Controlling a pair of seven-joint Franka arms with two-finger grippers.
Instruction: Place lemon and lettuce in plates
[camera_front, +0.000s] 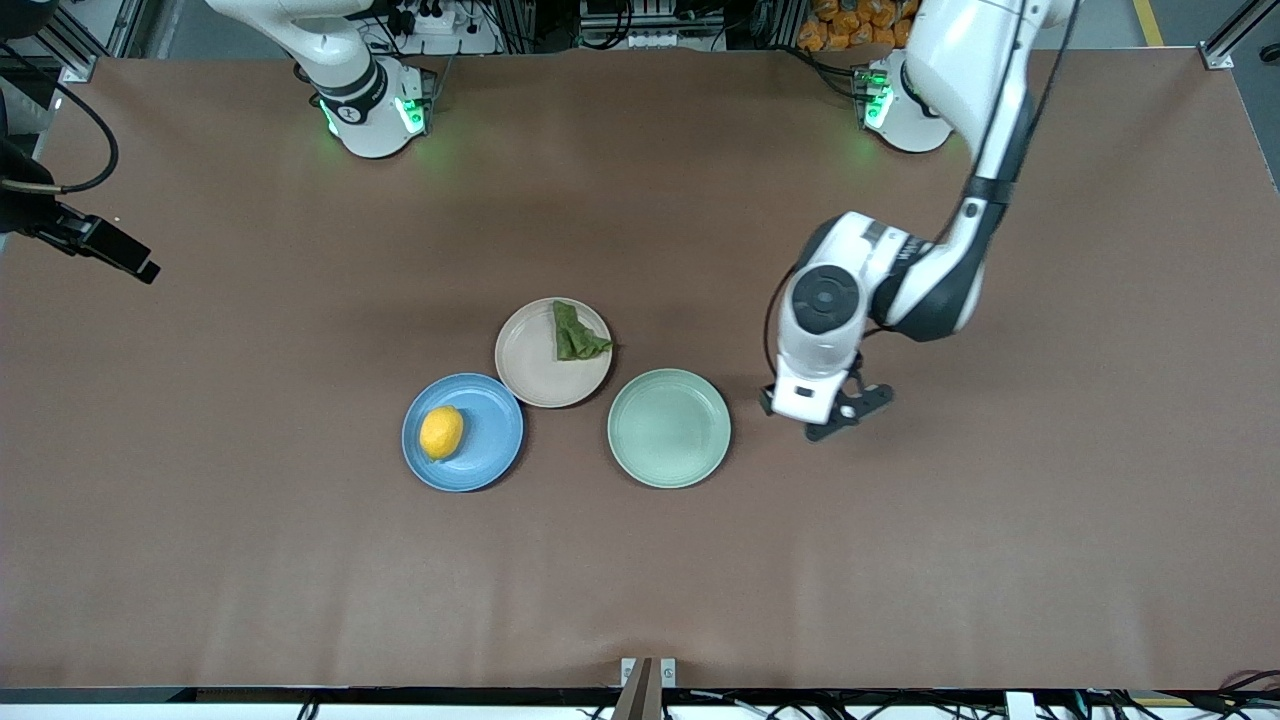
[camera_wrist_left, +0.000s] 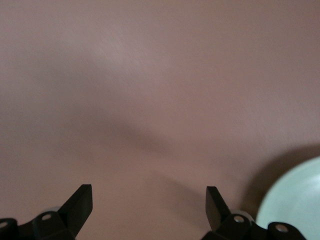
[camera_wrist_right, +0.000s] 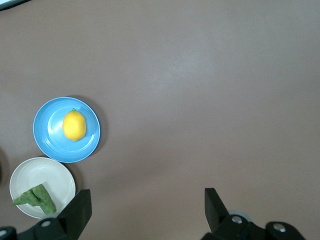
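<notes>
The yellow lemon (camera_front: 441, 432) lies in the blue plate (camera_front: 492, 440). The dark green lettuce (camera_front: 577, 333) lies in the beige-pink plate (camera_front: 530, 368), at its rim toward the left arm's end. My left gripper (camera_front: 835, 415) is open and empty, low over bare table beside the mint-green plate (camera_front: 669, 428); in the left wrist view (camera_wrist_left: 149, 197) only table shows between its fingers. My right gripper (camera_wrist_right: 145, 200) is open and empty, high over bare table; its view shows the lemon (camera_wrist_right: 74, 125), the blue plate (camera_wrist_right: 50, 142), the lettuce (camera_wrist_right: 36, 197) and the beige-pink plate (camera_wrist_right: 32, 175).
The mint-green plate, with nothing in it, sits beside the two other plates toward the left arm's end; its rim shows in the left wrist view (camera_wrist_left: 295, 200). The brown table (camera_front: 900, 560) stretches wide around the plates.
</notes>
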